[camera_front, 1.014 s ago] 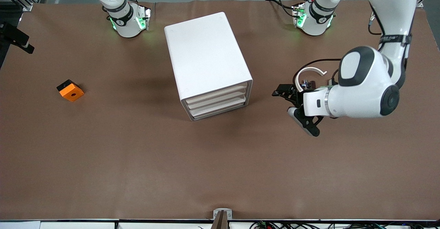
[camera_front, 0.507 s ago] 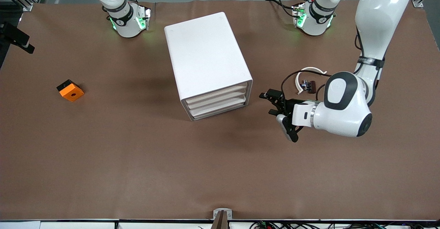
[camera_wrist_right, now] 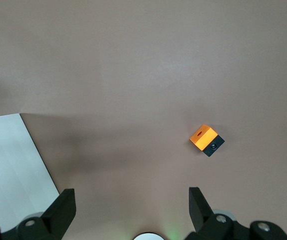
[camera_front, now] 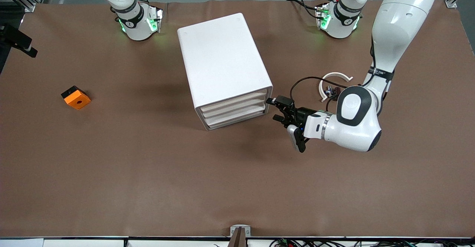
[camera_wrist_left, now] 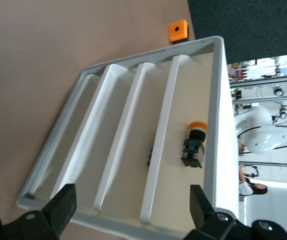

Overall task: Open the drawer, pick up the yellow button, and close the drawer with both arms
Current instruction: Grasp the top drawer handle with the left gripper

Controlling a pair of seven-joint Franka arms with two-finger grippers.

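Now our left gripper, fingers apart, has closed in on the white rounded plastic cabinet mid-table; its drawers remain shut, the orange-capped button inside. Our right gripper, also apart, waits.

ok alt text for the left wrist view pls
The left arm's open black two-finger gripper faces the front of a white rounded plastic cabinet with four shallow white drawers; a small push-button with an orange-yellow cap lies in the top one. An orange square block sits on the brown table.
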